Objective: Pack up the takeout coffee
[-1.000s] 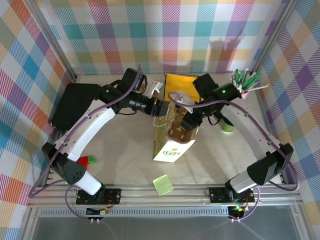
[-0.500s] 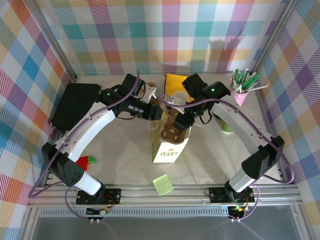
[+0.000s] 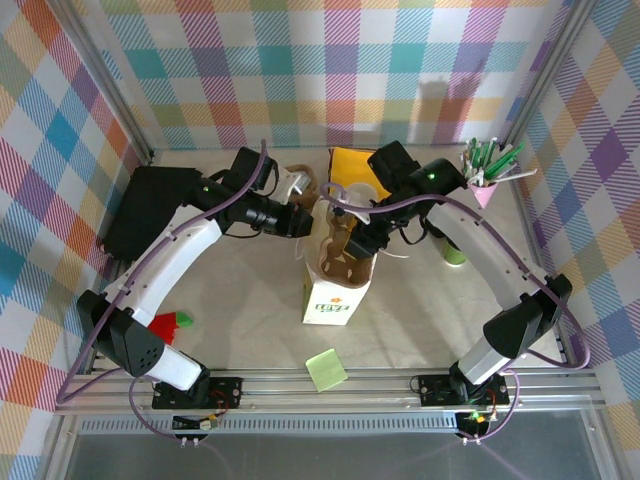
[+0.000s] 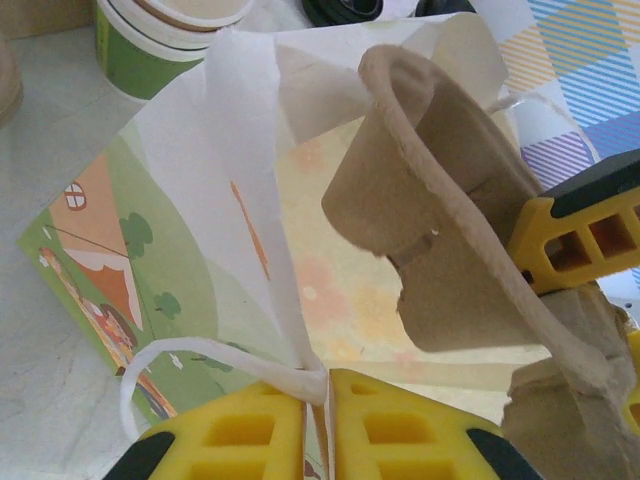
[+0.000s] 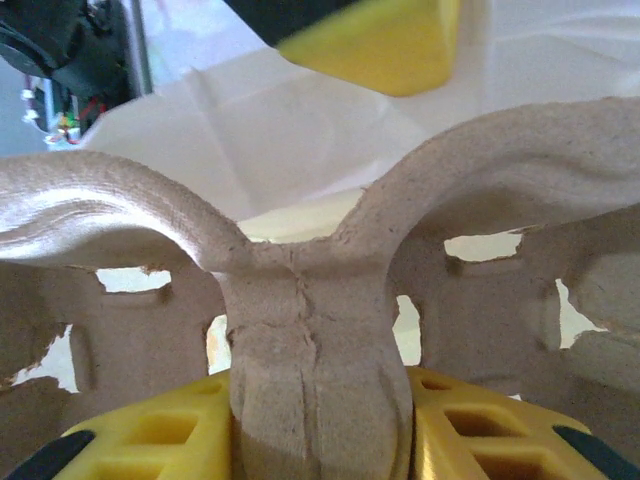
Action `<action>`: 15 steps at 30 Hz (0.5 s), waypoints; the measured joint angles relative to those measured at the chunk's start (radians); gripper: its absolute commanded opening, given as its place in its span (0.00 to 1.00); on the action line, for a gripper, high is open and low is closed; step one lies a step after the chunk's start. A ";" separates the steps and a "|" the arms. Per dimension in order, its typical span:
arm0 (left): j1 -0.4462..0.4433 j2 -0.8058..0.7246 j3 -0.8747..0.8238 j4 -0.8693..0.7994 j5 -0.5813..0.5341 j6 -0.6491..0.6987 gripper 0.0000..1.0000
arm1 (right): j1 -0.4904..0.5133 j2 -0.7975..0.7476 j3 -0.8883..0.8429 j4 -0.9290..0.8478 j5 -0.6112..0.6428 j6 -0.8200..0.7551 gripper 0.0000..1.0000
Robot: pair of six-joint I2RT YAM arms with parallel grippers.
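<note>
1. A paper bag (image 3: pixel 332 300) stands in the middle of the table (image 3: pixel 240 310), with its open mouth on the far side.
2. The left gripper (image 3: pixel 308 218) reaches in from the left. In the left wrist view its yellow fingers (image 4: pixel 400 430) are pressed together on the white top edge of the paper bag (image 4: pixel 240 200), with only the paper between them.
3. A brown cup carrier (image 3: pixel 338 255) sits partly inside the mouth of the bag.
4. The right gripper (image 3: pixel 362 238) comes in from the right. In the right wrist view its fingers (image 5: pixel 150 440) are clamped on either side of the middle stem of the cup carrier (image 5: pixel 310 330).
5. The coffee cup (image 3: pixel 455 252) stands upright on the table, right of the bag and apart from it, outside both the bag and the carrier. No gripper touches it. It shows past the bag in the left wrist view (image 4: pixel 160 45).
6. Whether the cup has its lid on cannot be told.
7. A pink cup of pens (image 3: pixel 485 178) stands at the far right, beyond the coffee cup.
</note>
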 measured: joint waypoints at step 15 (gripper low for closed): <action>0.000 0.000 0.000 0.003 0.049 0.066 0.25 | -0.048 -0.045 0.134 -0.037 -0.141 0.005 0.39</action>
